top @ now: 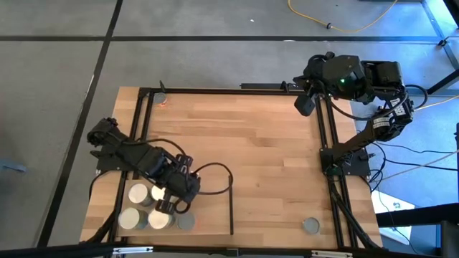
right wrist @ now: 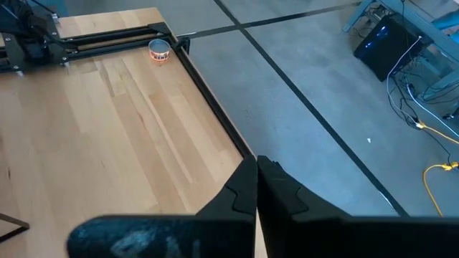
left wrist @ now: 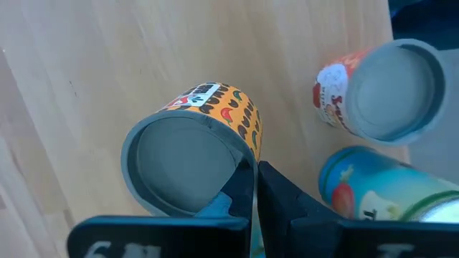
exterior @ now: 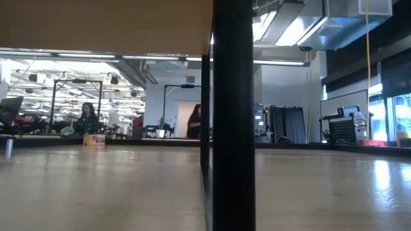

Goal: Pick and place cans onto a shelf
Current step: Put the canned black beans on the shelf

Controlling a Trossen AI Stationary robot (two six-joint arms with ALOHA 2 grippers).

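My left end effector (top: 171,203) is down over the bunch of cans (top: 147,210) at the near left corner of the tabletop (top: 244,150). Its two fingers (left wrist: 276,193) are pressed together with nothing between them. In my left wrist view, the fingertips sit right at the rim of a can with a grey top and a yellow label with little red peppers (left wrist: 193,161). I cannot tell if they touch it. Next to it stands a can with a grey top and an orange and white label (left wrist: 384,89), and a blue can (left wrist: 384,190) is just beside that one. From above, some cans in the bunch have cream-white tops.

One more grey-topped can (top: 310,226) stands alone near the right front corner, well apart from the bunch. A small can (right wrist: 159,51) sits at the far left corner by the black frame (top: 326,122).

My right end effector (top: 305,105) waits at the far right corner, over the frame. Its fingers are together too, and they hold nothing.

Two people (exterior: 87,119) are far off in the room behind.
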